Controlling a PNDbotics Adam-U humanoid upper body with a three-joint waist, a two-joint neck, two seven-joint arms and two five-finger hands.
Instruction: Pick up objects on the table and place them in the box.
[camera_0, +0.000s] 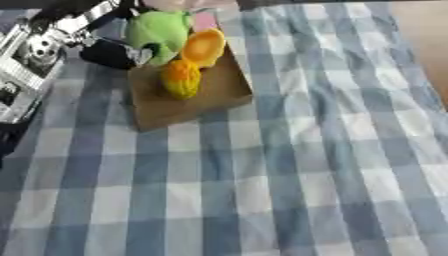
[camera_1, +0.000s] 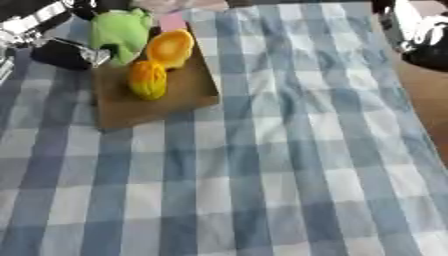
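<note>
Three objects are seen at the upper left of the frame: a green soft object (camera_0: 157, 31), an orange cup-shaped object (camera_0: 203, 47) and a yellow-orange object (camera_0: 180, 78) in the brown box (camera_0: 201, 102). The left hand (camera_0: 114, 54) is right at the green soft object; whether its fingers are closed on it cannot be told. The right hand (camera_1: 420, 35) is well apart at upper right, finger state likewise undetermined, so the left hand is judged nearer.

Black left hand (camera_0: 114, 52) on a silver-and-black arm (camera_0: 35, 47).

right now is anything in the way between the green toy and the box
Nothing visible does. The green toy is already above the far left edge of the box, with the left hand right at it; whether the fingers are closed on it cannot be told. An orange shell and a yellow-orange lump lie in the box.
</note>
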